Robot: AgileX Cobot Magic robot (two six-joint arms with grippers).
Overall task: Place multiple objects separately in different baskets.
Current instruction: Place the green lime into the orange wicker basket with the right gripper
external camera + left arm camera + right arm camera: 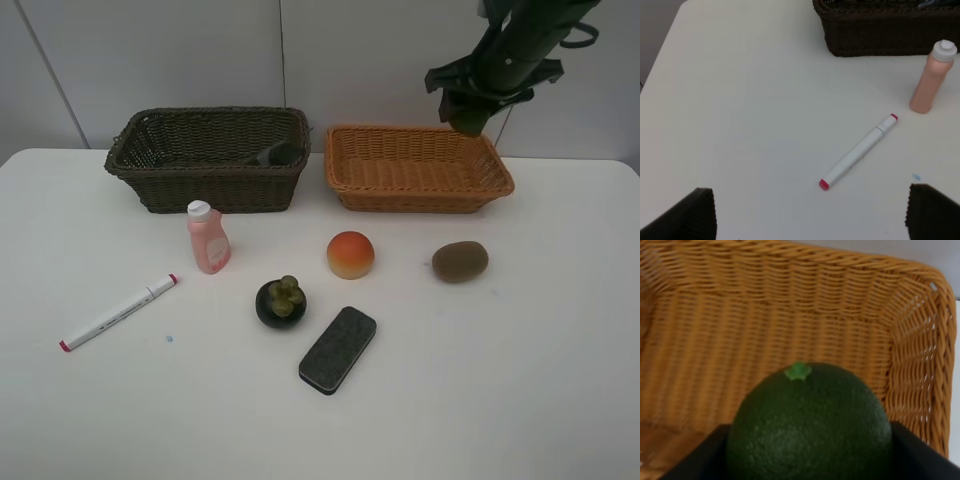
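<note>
Between the jaws of the right gripper (468, 110), clamped, sits the round dark-green fruit (807, 425); the light orange-tan woven wicker basket (765, 330) lies directly beneath. Jaws of the left gripper (810, 215) stand wide apart; the white red-ended marker (858, 151) lies just ahead of them on the white table (740, 100).
</note>
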